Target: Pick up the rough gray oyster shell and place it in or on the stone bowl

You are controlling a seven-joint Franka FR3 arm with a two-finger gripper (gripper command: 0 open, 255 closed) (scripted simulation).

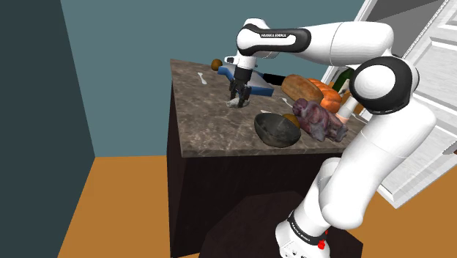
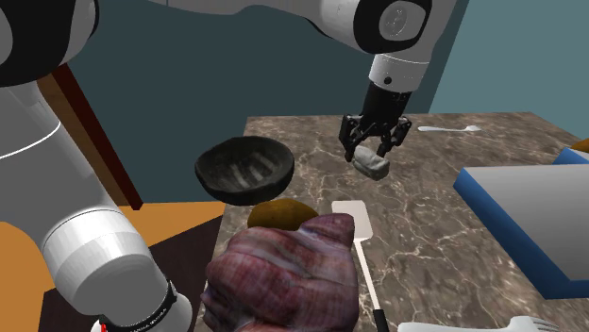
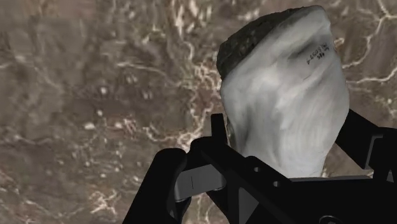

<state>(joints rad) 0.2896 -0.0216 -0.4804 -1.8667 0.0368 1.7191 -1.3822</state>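
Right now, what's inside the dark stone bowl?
Nothing that I can see: the stone bowl shows only its dark ridged inside. Its near inner wall is hidden by the rim. The oyster shell sits clasped in the gripper over the counter.

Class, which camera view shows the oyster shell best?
The wrist view: the oyster shell looms close, pale with a rough dark rim, clasped by the gripper. The shoulder and second exterior views show a small grey lump under the gripper.

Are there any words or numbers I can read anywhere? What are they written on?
"FRANKA EMIKA": white letters on the arm's black band.
Letters on the arm's bottom ring: too small to read.
Tiny dark marks on the shell: too blurred to read.
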